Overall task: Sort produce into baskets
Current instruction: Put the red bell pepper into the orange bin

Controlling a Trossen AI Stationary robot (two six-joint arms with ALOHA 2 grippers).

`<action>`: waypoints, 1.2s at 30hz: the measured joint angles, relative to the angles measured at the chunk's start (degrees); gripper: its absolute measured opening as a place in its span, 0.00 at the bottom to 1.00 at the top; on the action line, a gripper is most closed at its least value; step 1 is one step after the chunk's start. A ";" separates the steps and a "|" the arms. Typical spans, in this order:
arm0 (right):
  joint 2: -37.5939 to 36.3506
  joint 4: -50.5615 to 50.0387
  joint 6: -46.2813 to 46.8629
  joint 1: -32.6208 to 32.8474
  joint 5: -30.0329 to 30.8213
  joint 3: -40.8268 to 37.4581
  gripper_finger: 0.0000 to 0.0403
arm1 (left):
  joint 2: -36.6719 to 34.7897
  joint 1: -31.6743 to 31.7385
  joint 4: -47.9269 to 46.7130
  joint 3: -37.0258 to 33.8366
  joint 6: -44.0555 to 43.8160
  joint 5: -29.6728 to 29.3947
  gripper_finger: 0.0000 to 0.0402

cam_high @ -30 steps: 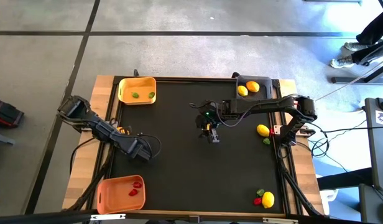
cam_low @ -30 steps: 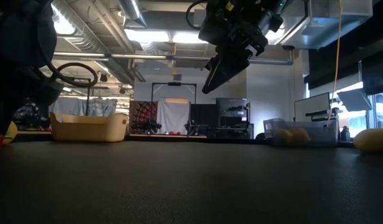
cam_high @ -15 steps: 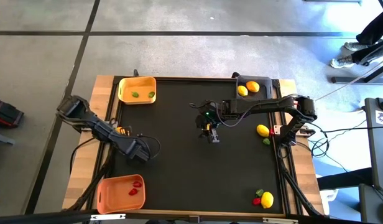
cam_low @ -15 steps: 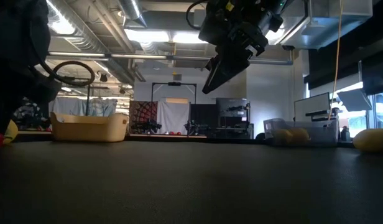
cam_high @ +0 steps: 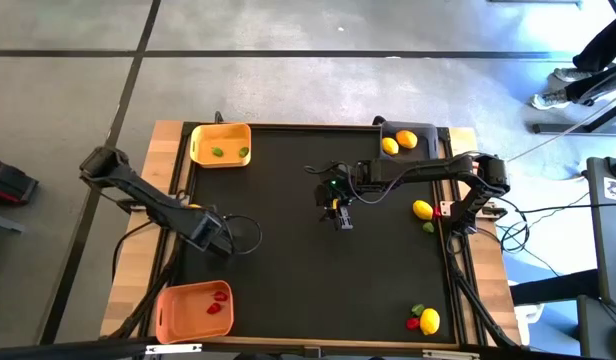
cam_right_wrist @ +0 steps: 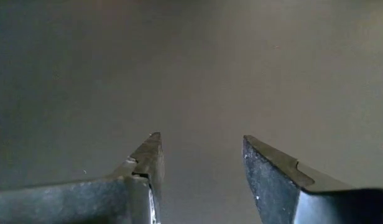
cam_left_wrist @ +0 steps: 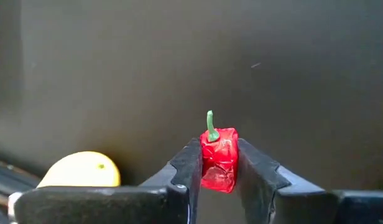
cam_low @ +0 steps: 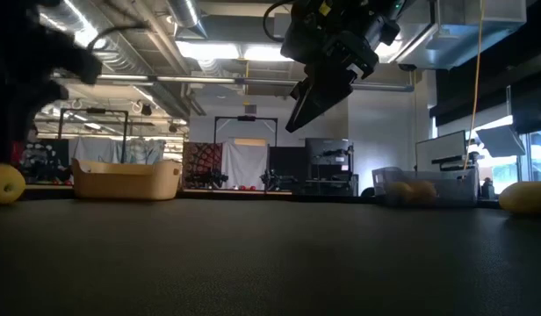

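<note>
The left gripper (cam_left_wrist: 217,163) is clamped on a small red pepper (cam_left_wrist: 218,157) with a green stem, one finger on each side of it. A second ago the same gripper sat lower and further toward the orange basket; it has since closed on the piece and the arm has risen and drawn back, its elbow now well out over the floor at the table's left. In the low view the red speck that lay beside the yellow lemon (cam_low: 5,184) at the left edge is gone, leaving the lemon alone on the mat. Judgement: the pick has succeeded and the piece is clear of the table.

The right gripper (cam_right_wrist: 201,163) hangs above the middle of the mat with its jaws parted and nothing between them; it has not moved over the last second.

The orange basket (cam_high: 168,312) at the near left corner holds two red pieces, so the pepper most likely belongs there, a short carry from the left gripper's present place. The yellow basket (cam_high: 201,152) holds two green pieces; the dark grey basket (cam_high: 420,128) holds two lemons. Loose produce remains along the mat's right side and near right corner. The sorting is only partly done.
</note>
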 joint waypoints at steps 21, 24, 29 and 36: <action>0.00 -0.46 0.00 0.00 -0.02 0.02 0.42 | -8.39 -8.42 21.15 4.37 -9.13 13.05 0.19; 0.00 -0.54 0.00 0.00 -0.02 0.02 0.42 | -8.36 -10.67 21.91 4.37 -13.07 12.78 0.19; 0.00 -1.89 0.33 0.00 -0.02 0.02 0.42 | -7.15 -14.71 23.05 4.37 -18.48 11.07 0.19; 0.00 -2.61 0.69 0.00 1.98 0.02 0.42 | -2.94 -19.49 24.39 4.37 -25.07 10.93 0.19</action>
